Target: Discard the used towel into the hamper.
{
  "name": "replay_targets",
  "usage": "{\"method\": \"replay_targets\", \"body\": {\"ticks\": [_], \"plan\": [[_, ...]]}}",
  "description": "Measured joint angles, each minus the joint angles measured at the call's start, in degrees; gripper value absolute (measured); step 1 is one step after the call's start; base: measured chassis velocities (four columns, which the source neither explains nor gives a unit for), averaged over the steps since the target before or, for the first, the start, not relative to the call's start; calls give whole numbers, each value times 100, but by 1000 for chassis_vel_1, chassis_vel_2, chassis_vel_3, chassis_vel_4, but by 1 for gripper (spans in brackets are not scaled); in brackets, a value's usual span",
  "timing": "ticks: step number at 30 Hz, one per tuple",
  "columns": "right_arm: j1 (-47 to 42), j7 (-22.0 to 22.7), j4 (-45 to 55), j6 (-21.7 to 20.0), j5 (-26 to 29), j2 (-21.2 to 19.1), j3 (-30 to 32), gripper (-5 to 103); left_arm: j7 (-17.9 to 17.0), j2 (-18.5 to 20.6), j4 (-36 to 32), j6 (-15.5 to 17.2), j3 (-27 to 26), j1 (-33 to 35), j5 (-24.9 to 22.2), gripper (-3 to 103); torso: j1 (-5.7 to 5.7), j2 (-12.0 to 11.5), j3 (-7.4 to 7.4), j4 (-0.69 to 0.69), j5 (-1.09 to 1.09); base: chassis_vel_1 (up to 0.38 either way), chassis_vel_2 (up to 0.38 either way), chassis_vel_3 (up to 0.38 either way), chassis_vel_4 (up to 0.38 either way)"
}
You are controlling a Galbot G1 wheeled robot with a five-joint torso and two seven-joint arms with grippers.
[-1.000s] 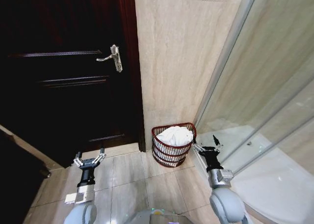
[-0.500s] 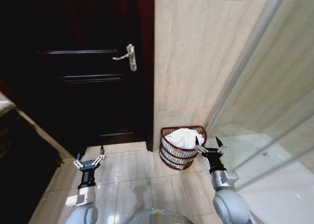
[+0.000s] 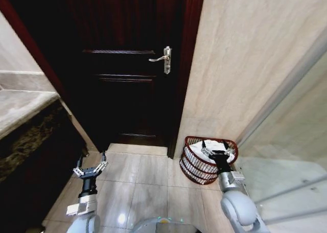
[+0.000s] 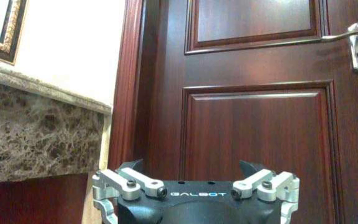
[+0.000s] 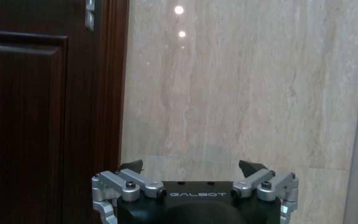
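So the towel [image 3: 220, 147] is already in the hamper [image 3: 196, 167], a white bundle sitting up at the rim. The hamper is on the tiled floor [image 3: 145, 171], tucked against the beige wall [image 3: 235, 64] just right of the dark wooden door [image 3: 127, 79], with the glass shower panel [image 3: 296, 156] on its other side.

The right gripper [image 3: 215, 145] hangs right above the hamper, in front of the towel, fingers spread wide and holding nothing. The left gripper [image 3: 91, 166] is off to the left over bare floor, well apart from the hamper, also wide open and empty.

I'd say the job's basically done: the towel is dropped in and nothing is left in either gripper. At most the arm needs to pull clear.
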Motion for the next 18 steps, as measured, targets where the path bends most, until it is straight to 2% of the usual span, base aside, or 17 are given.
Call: {"method": "replay_targets", "body": {"ticks": [10, 18], "plan": [[-55, 54, 167, 18, -2, 35, 84, 100, -17, 1, -99, 226, 74, -177, 104, 100, 107, 259, 154, 0, 0, 0, 0, 0, 0], [-84, 96, 247, -50, -55, 63, 78, 100, -10, 10, -94, 233, 77, -193, 95, 100, 182, 457, 276, 1, 0, 0, 0, 0, 0]]}}
